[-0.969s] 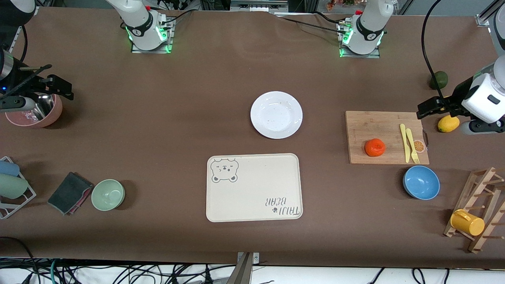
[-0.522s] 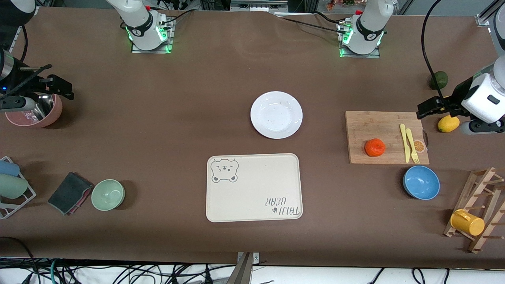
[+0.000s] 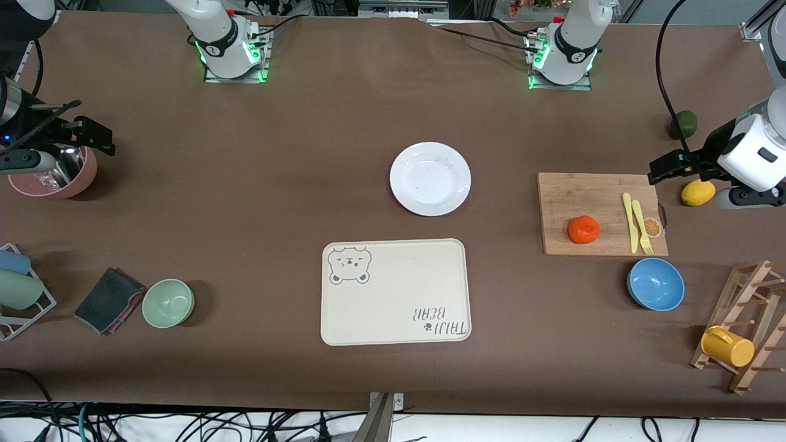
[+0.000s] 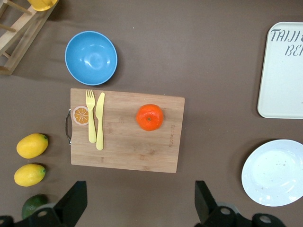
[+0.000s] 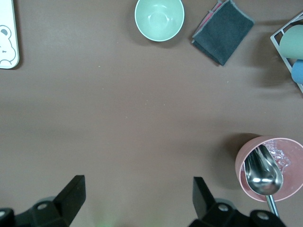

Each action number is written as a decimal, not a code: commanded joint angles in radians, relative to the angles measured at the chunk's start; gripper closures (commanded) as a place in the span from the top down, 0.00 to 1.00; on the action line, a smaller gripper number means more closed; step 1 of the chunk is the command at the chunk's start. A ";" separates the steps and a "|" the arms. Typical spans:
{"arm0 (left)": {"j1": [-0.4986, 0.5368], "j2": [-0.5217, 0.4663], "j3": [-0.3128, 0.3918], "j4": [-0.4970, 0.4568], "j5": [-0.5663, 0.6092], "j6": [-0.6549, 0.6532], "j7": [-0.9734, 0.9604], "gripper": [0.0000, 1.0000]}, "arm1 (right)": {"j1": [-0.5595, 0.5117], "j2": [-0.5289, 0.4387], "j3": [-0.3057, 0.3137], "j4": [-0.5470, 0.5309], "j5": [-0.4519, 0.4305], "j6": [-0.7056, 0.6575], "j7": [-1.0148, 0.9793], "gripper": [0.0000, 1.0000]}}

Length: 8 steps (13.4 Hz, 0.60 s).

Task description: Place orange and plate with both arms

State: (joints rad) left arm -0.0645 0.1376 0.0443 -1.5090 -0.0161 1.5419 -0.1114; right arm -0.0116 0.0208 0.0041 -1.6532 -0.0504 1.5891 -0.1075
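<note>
The right gripper point(image 3: 92, 140) hangs wide open w/ nothing in it, over the pink cup point(image 3: 58, 175); it waits. The plate point(image 3: 430, 178) sits bare mid-table, just farther from the camera than the bear tray point(image 3: 395, 291), prob. its landing spot. The orange point(image 3: 583, 229) rests on the wood board point(image 3: 599, 212). The left gripper point(image 3: 669, 167), also wide open & empty, hovers by the board's edge, ready to reach.
</note>
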 commanded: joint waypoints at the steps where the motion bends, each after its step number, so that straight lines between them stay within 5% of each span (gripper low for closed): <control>1: -0.003 0.016 0.000 0.026 -0.004 -0.022 0.002 1.00 | -0.013 -0.007 0.013 -0.002 0.004 -0.009 -0.001 1.00; 8: -0.009 0.149 -0.001 0.024 -0.002 0.039 0.012 1.00 | -0.013 -0.007 0.013 -0.002 0.004 -0.009 -0.001 1.00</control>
State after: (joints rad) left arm -0.0656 0.2352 0.0436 -1.5105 -0.0161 1.5495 -0.1113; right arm -0.0116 0.0208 0.0043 -1.6536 -0.0503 1.5887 -0.1075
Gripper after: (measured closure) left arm 0.000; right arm 0.000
